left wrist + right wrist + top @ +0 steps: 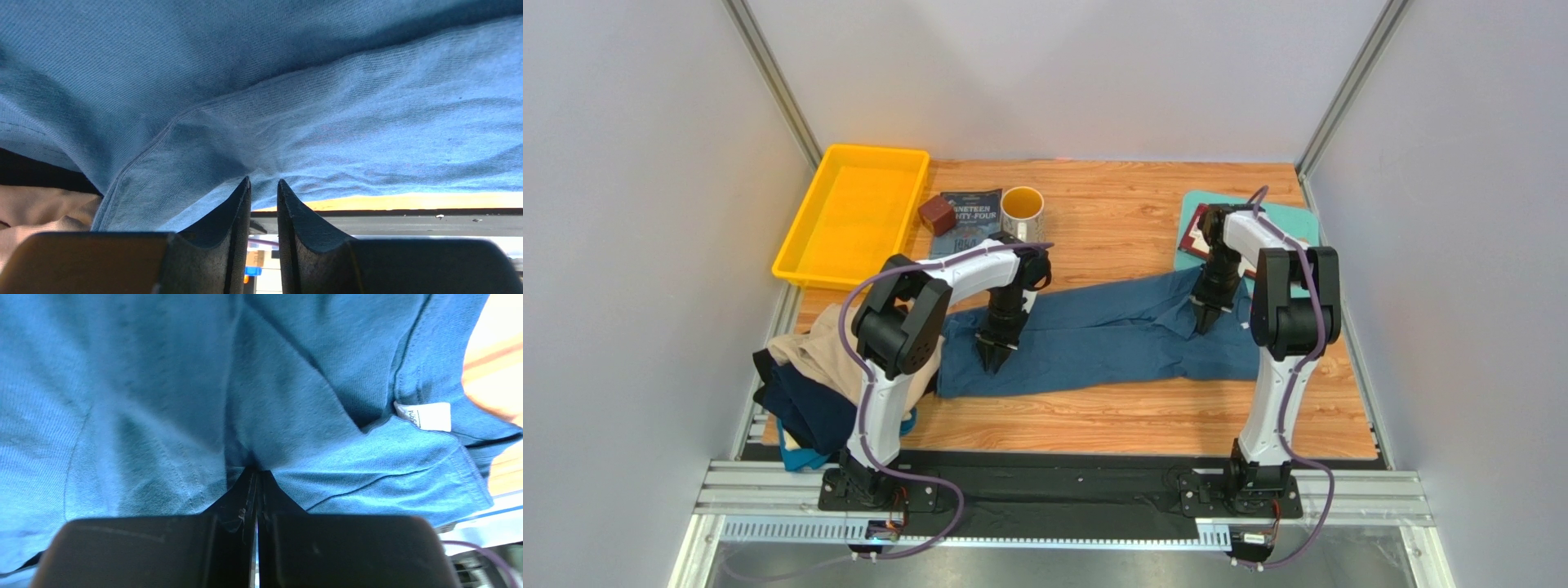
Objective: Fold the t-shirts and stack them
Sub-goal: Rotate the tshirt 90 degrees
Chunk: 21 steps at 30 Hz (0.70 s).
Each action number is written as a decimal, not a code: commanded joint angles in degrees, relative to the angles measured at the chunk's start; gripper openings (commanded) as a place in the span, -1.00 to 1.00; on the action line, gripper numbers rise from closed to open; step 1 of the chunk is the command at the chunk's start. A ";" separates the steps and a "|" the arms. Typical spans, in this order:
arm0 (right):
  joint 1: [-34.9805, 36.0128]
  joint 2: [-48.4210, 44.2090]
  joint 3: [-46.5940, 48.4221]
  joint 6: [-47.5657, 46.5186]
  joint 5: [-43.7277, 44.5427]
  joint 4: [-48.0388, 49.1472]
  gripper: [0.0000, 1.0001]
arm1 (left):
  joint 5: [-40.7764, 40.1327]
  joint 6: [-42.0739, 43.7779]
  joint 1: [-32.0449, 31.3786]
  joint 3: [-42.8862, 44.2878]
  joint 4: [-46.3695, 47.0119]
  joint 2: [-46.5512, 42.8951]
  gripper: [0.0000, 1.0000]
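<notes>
Wood table (1112, 417) boxed in by white walls. Nearest, found a messy heap (817, 380) of tan and dark shirts at the left edge, not folded. Saw the teal shirt (1100, 337) past it, spread long across the middle, wrinkly. Caught the left gripper (995, 358) narrow, over its cloth, and the right gripper (1201, 321) shut tight near the collar tag. Judged almost all the job left: no neat stack anywhere. Spotted a yellow tray (799, 245) and cup (1022, 211) far back.

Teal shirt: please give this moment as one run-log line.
teal shirt: spread on table | left gripper: at shirt, grip unclear | right gripper: shut on shirt
</notes>
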 commanded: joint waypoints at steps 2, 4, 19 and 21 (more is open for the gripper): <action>-3.89 -0.71 -7.15 4.47 0.22 4.16 -0.99 | 0.53 2.12 -0.99 0.03 1.10 -0.69 -0.45; -5.38 -3.08 -9.60 4.47 1.45 3.98 -1.00 | 1.05 2.82 -1.61 0.64 1.28 -0.25 -0.45; -15.23 -13.55 -9.54 6.58 5.59 1.52 -1.00 | 7.03 6.69 -5.04 3.90 4.53 5.02 -0.45; -15.58 -12.15 -6.12 6.67 5.59 0.82 -0.99 | 4.42 6.78 -5.04 4.95 4.53 5.55 -0.45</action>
